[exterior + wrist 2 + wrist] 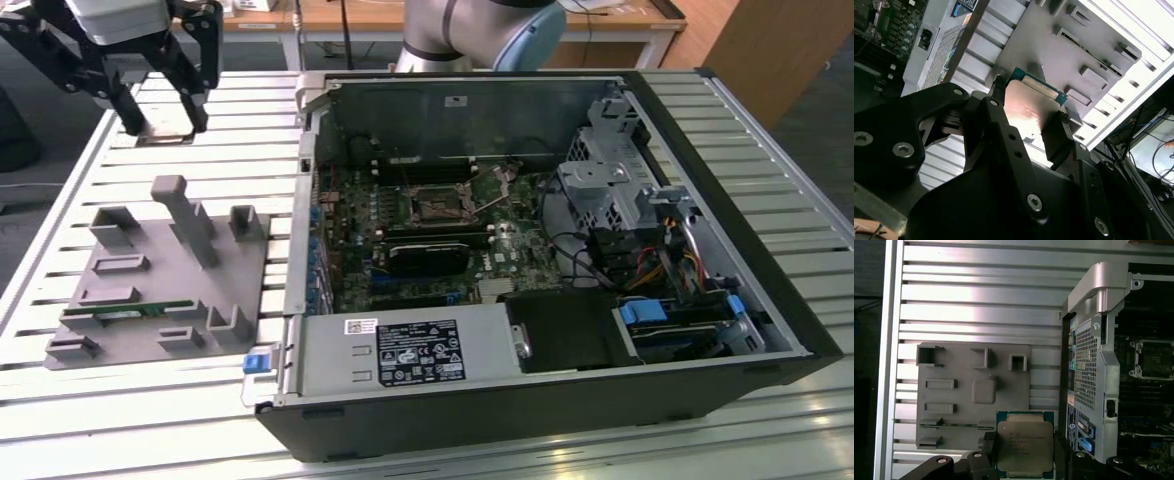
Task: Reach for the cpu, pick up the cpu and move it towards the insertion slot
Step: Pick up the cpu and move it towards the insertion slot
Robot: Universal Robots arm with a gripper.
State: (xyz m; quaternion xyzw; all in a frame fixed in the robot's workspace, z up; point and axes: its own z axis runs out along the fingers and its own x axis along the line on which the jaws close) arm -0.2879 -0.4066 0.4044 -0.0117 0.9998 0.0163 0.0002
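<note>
**CPU in grasp, carry toward socket under way**

The black two-fingered gripper [158, 112] is hanging above the ribbed metal table [747, 130], beyond the grey plastic parts fixture [160, 275] and toward the exterior view's left of the open black computer case [561, 400]. In both wrist views its fingers are clamping the cpu [1025, 445], a flat square chip with a silvery metal top on a green-edged base, by two opposite edges; the chip is riding level and clear of the fixture below.

The insertion slot [437, 205], a small square dark socket in a silvery frame, is sitting on the motherboard inside the case, well apart from the gripper.

Judgement: reach and pick-up are looking complete; the transfer step is in hand, barely begun. The move is calling for travel across the case wall [1089, 360], keeping the chip flat and square to the socket.
</note>
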